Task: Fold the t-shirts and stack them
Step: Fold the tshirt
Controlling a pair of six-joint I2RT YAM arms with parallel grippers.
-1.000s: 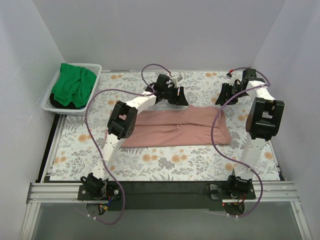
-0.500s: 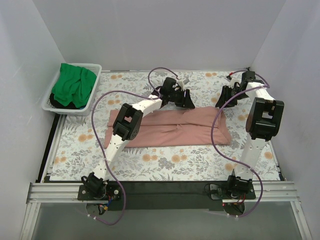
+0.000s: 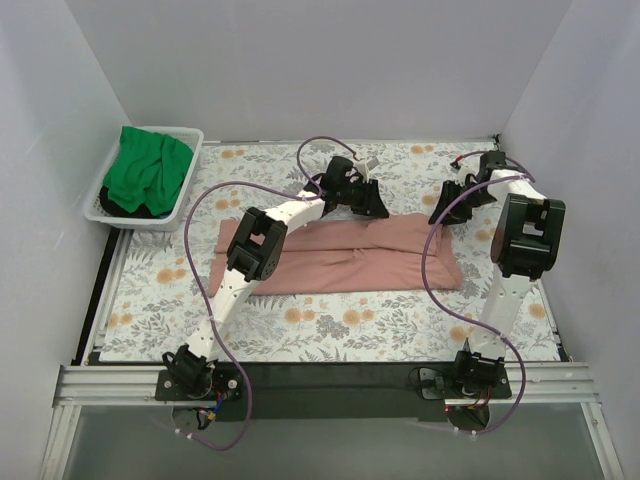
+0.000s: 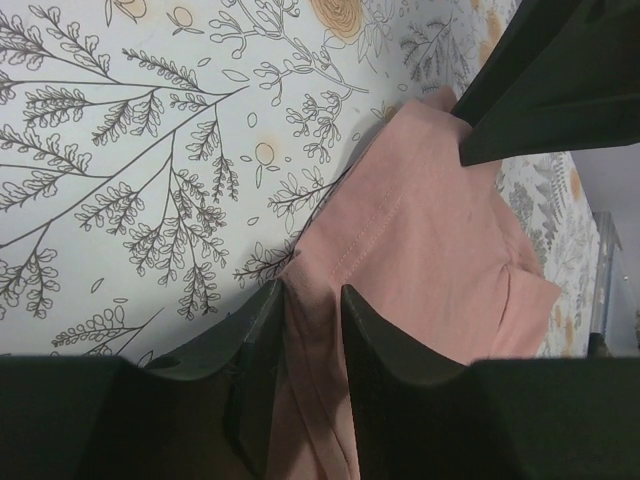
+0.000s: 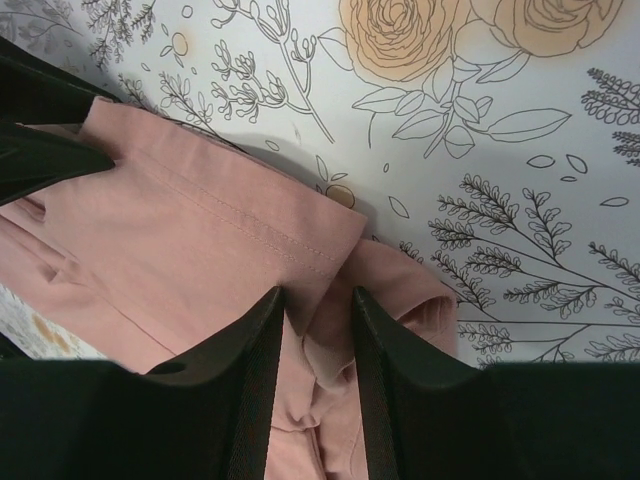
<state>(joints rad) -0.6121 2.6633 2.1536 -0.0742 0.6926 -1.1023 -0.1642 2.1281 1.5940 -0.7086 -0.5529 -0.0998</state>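
A grey-and-orange floral cloth [image 3: 350, 330] covered the tabletop between plain white walls [image 3: 300, 70], a white slotted plastic basket [image 3: 196, 150] sat at its far left edge against the wall, and a ridged aluminium rail [image 3: 110, 385] ran along the near side, with a black strip [image 3: 330, 385] between it and the cloth

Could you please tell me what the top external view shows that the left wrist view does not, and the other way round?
Only the top external view shows the green t-shirt heaped in the white basket, and the right fingers at the far right corner of the pink t-shirt. Only the left wrist view shows the left fingers still open with a fold of stitched hem between them. Both show the pink t-shirt lying on the floral cloth.
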